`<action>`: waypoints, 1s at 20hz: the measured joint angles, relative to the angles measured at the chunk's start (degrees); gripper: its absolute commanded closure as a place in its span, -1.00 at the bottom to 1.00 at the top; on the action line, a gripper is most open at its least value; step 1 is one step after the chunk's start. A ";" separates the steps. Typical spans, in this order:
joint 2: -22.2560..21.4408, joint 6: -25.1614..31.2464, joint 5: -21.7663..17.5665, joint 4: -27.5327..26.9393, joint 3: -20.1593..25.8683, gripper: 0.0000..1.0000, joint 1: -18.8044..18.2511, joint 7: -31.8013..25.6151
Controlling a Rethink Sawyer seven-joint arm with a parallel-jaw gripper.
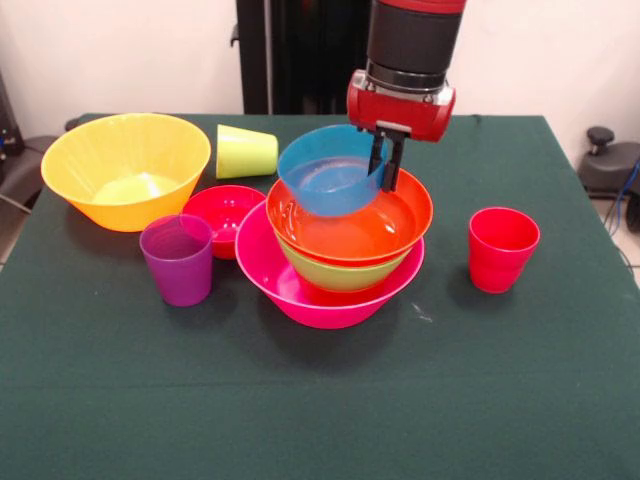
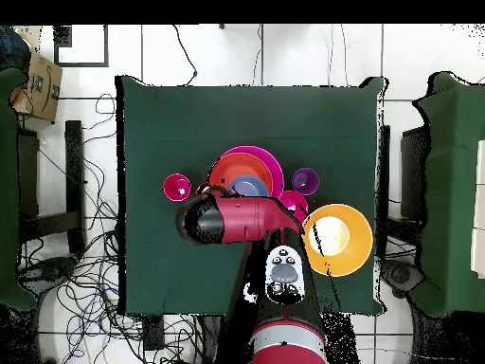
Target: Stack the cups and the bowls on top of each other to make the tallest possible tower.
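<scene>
currently the gripper point(image 1: 388, 160) has its jaws pinched on the right rim of the blue bowl point(image 1: 330, 175), holding it tilted just above the tower point(image 1: 340, 250): orange-red bowl point(image 1: 385, 230) in green bowl point(image 1: 335, 275) in pink bowl point(image 1: 300, 290). rim grip probably leaves the bottom free to seat in the stack. purple cup point(image 1: 178, 258), red cup point(image 1: 502, 248), lime cup point(image 1: 245, 151), small red bowl point(image 1: 222, 215) and yellow bowl point(image 1: 125, 165) sit loose on the table point(image 1: 320, 400).

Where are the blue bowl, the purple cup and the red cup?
blue bowl point(image 1: 325, 180), front view, on its inner wall.
purple cup point(image 1: 178, 265), front view, on its outer side wall.
red cup point(image 1: 500, 258), front view, on its outer side wall.
</scene>
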 measured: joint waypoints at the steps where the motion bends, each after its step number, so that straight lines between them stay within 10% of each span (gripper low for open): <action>1: 0.38 -0.56 0.20 -0.03 -0.21 1.00 0.14 0.00; 20: 4.49 -2.46 1.92 -2.71 -1.57 1.00 0.32 0.00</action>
